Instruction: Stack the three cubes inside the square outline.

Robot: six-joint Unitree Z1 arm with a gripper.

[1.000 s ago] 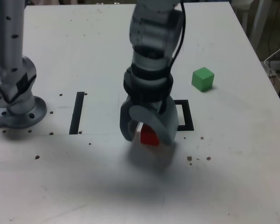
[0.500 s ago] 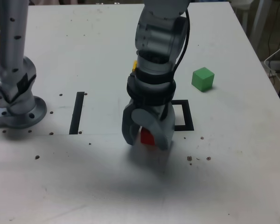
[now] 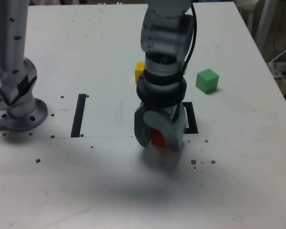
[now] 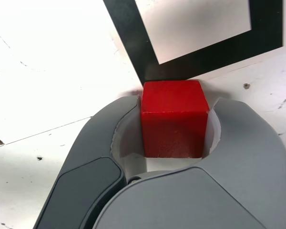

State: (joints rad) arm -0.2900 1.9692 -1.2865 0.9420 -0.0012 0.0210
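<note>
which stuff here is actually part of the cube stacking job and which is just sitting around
Part of the job:
- red cube, held in the gripper
- yellow cube, partly hidden behind the arm
- green cube
- square outline of black tape

Just lying about:
- single black tape strip
- grey arm base
- small dark specks on the table

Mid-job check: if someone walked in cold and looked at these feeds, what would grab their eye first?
The gripper at the table's middle, closed on the red cube just short of the square outline. Next, the green cube alone toward the exterior view's right, and the yellow cube peeking out behind the arm.
</note>
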